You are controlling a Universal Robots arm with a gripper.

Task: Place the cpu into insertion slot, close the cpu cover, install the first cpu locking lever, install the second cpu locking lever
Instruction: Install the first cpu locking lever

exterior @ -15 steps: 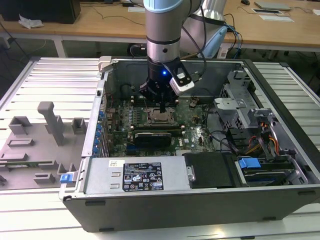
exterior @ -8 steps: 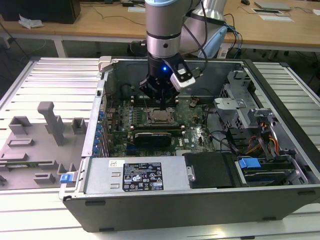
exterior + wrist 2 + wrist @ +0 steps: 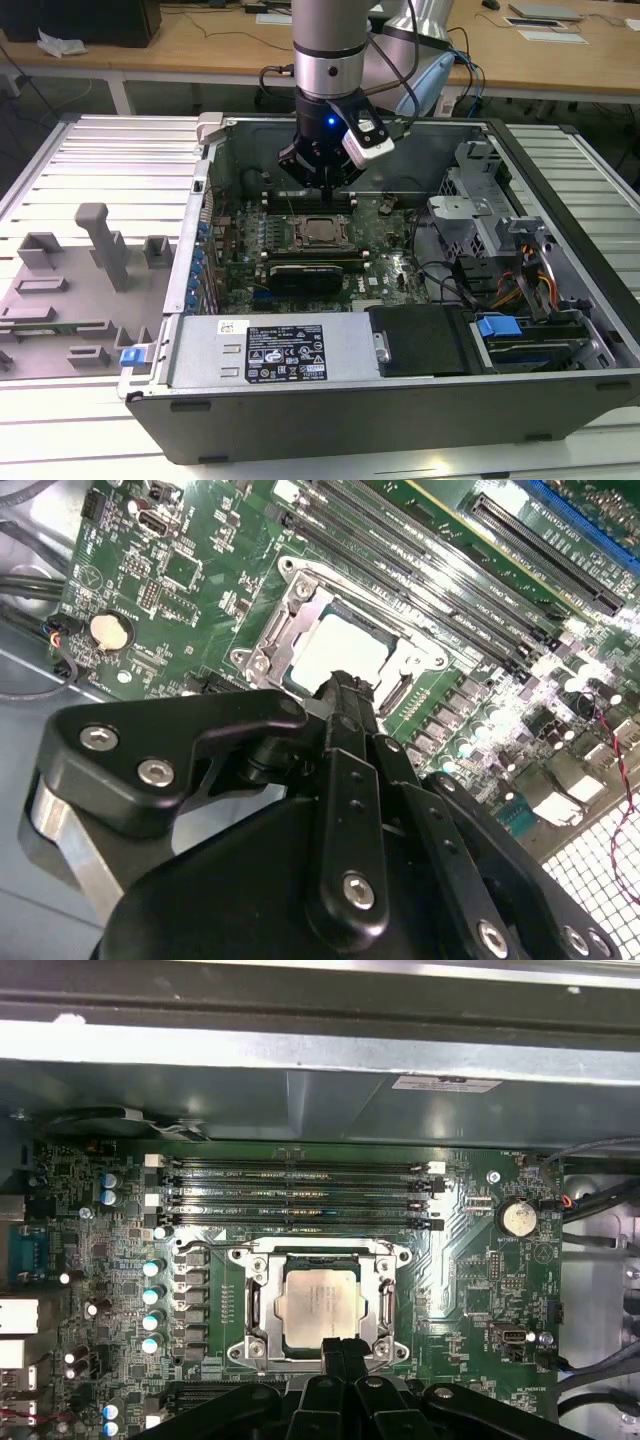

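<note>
In the exterior view the tool (image 3: 328, 186) hangs just above the cpu (image 3: 320, 229), which sits in the insertion slot (image 3: 298, 238). In the second wrist view the tool's fingers (image 3: 345, 695) are drawn together on nothing visible, their tip at the near edge of the cpu cover (image 3: 262, 640). In the first wrist view the cover lies flat around the chip just ahead of the tool, so any pressing is best done on the frame edge, never on the chip top.

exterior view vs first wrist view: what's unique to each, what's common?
Exterior view's own: silver robot arm, grey labelled power supply box, grey plastic fixture tray on the exterior view's left. First wrist view's own: white sticker on the grey chassis wall, silver port blocks. Shared: silvery square cpu, four long black memory slots, green motherboard, black end effector near the cpu.
</note>
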